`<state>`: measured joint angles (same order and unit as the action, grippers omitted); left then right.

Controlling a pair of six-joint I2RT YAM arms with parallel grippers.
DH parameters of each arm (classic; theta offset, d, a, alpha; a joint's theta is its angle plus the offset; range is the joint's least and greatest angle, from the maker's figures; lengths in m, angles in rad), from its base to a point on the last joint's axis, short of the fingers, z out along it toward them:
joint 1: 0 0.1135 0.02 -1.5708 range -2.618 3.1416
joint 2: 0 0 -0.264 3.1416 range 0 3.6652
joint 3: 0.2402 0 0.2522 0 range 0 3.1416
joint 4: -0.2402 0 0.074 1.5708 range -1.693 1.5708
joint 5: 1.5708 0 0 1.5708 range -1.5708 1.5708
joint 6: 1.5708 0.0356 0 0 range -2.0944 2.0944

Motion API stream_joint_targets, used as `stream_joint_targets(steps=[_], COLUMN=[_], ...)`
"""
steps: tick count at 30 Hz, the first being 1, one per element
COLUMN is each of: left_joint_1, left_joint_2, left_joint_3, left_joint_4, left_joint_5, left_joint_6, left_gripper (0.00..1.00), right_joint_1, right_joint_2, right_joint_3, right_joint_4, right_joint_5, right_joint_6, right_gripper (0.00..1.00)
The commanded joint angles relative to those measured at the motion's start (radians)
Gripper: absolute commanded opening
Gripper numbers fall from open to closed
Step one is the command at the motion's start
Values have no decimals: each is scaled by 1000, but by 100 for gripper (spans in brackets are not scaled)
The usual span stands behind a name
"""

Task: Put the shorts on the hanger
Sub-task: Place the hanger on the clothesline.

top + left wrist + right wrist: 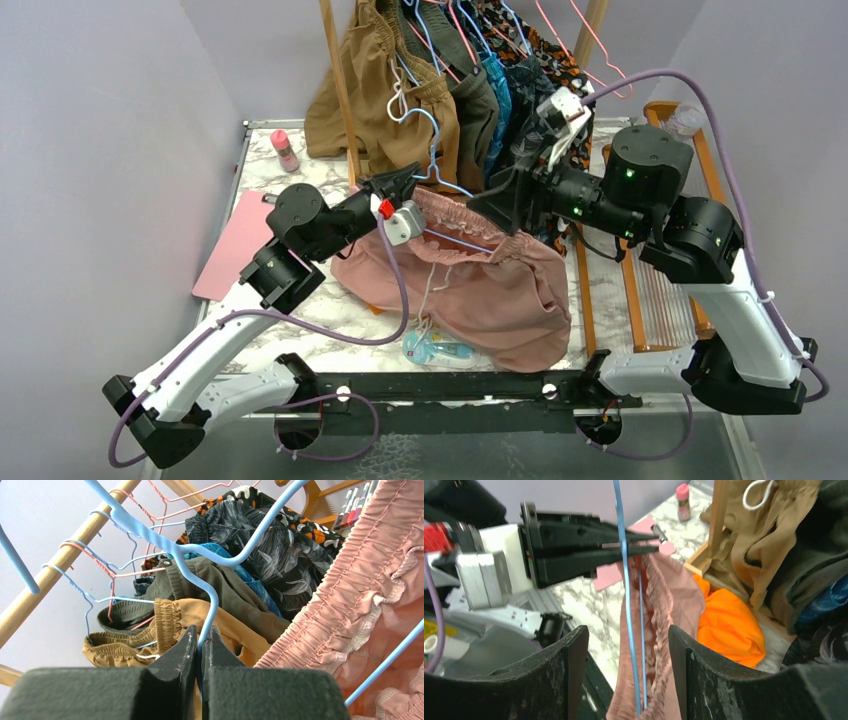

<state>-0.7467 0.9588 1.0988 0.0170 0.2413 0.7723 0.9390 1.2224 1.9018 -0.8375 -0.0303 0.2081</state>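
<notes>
The dusty pink shorts (490, 290) hang above the marble table, their gathered waistband lifted along the light blue hanger (455, 240). My left gripper (202, 630) is shut on the hanger's (200, 587) wire just below its hook, and the waistband (370, 580) hangs to its right. My right gripper (628, 630) stands open around the waistband (674, 595) and two blue hanger wires (624, 595), its fingers clear of both. In the top view the left gripper (400, 183) is at the waistband's left end and the right gripper (497, 205) at its right end.
A wooden rail behind holds brown shorts (385, 90), dark patterned clothes (530, 80) and pink wire hangers (590, 40). Bright orange shorts (729, 625) lie under the rail. A pink bottle (285, 150) and pink board (235, 245) sit left; a wooden rack (640, 290) is right.
</notes>
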Motion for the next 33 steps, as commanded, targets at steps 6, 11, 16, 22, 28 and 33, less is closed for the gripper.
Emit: stream_joint_targets(steps=[6, 11, 16, 22, 28, 33], left_joint_1=[-5, -5, -5, -4, -5, -4], left_joint_2=[-29, -32, -34, -39, -44, -45], left_joint_3=[8, 14, 14, 10, 3, -3], left_joint_4=[94, 102, 103, 102, 103, 101], left_joint_5=[4, 9, 15, 18, 13, 11], left_joint_6=[-36, -53, -61, -70, -70, -78], left_gripper=[0, 0, 0, 0, 0, 0], right_joint_1=[4, 4, 4, 4, 4, 4], right_joint_2=[-50, -56, -57, -53, -68, -84], right_joint_3=[-102, -124, -146, -153, -168, -186], right_joint_4=[-18, 10, 44, 56, 74, 98], right_joint_5=[-107, -98, -97, -113, -120, -123], right_joint_6=[-50, -49, -41, -29, -23, -27], right_gripper=[60, 54, 40, 18, 1, 1])
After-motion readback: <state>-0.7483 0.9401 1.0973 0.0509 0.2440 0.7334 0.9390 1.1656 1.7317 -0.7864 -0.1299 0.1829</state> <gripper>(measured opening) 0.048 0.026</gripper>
